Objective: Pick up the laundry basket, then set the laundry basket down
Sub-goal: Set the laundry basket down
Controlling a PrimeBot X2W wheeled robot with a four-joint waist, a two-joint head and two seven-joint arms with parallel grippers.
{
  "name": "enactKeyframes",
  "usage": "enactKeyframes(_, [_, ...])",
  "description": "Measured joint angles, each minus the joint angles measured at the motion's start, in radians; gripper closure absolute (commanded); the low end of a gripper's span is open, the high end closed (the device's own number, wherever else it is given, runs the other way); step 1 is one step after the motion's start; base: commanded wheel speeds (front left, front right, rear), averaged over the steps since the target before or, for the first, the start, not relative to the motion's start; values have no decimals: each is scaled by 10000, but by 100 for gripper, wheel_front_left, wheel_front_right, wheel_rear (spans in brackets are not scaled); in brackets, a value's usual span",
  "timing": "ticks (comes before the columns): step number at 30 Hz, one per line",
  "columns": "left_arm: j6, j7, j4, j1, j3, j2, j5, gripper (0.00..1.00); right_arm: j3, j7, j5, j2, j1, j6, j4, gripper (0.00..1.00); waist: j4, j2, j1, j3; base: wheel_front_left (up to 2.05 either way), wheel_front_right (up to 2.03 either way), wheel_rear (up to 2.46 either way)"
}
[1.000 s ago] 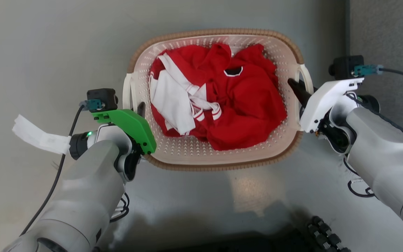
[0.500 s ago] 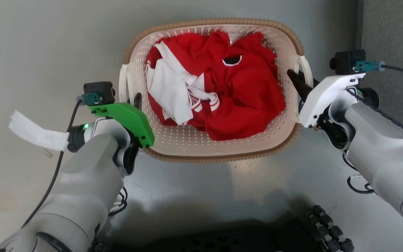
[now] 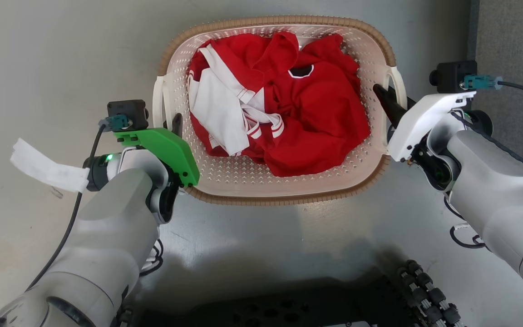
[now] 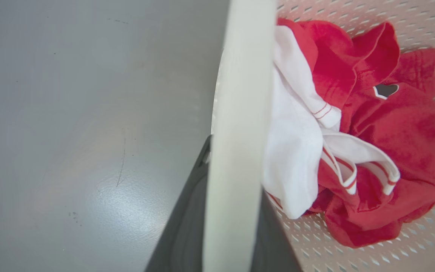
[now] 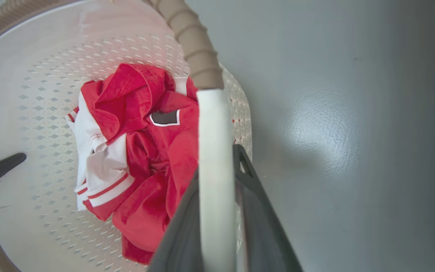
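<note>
The laundry basket (image 3: 284, 200), cream and perforated with a brown rim, sits mid-view with red and white clothes (image 3: 288, 104) piled inside. My left gripper (image 3: 170, 123) is shut on the left white loop handle (image 3: 158, 102). In the left wrist view that handle (image 4: 236, 94) runs between the two dark fingers (image 4: 183, 226). My right gripper (image 3: 391, 97) is shut on the right handle (image 3: 400, 84). The right wrist view has the white handle (image 5: 212, 124) pinched by my right gripper (image 5: 215, 162). Whether the basket's bottom touches the floor is hidden.
Grey floor (image 3: 61, 54) surrounds the basket. A darker carpet strip (image 3: 511, 36) runs along the far right. My dark wheeled base (image 3: 288, 309) lies along the bottom edge. A white tag (image 3: 43, 168) hangs from the left arm's cable.
The whole picture has shifted, so the camera moved: basket and arms sit higher and more of the base shows. Both grippers keep their hold on the handles.
</note>
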Motion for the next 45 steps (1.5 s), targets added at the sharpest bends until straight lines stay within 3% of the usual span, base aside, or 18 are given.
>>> enactKeyframes(1, [0, -10, 12, -1, -25, 0, -10, 90, 12, -38, 15, 4, 0, 0, 8, 78, 0, 0, -1, 0, 0, 0, 0])
enactKeyframes(2, [0, -10, 27, -1, -44, 0, -19, 69, 15, -46, 38, 8, 0, 12, 10, 73, -2, 0, 0, -1, 0, 0, 0])
enactKeyframes(3, [0, -13, 44, -2, -52, 4, -23, 38, 31, -46, 67, 13, 0, 31, 10, 55, -4, 0, 0, -5, 0, 0, 0])
enactKeyframes(4, [0, -36, 69, -6, -54, 19, -23, 0, 44, -48, 79, 27, 0, 29, 13, 9, -6, 0, -1, -11, 0, 0, 0])
enactKeyframes(5, [2, -86, 82, -12, -56, 46, -27, 0, 46, -48, 86, 27, -1, 31, 46, 0, -9, 0, -1, -17, 0, 0, 0])
enactKeyframes(29, [-15, -288, 502, -25, -59, 82, -366, 0, 276, -387, 575, 161, 15, 40, 483, 0, -72, 0, 0, -1004, 0, 0, 0])
enactKeyframes(45, [-543, -374, 387, 476, 470, 81, -476, 0, 180, -667, 796, 59, 674, 40, 500, 0, -56, 0, -1, -2661, 0, 0, 0])
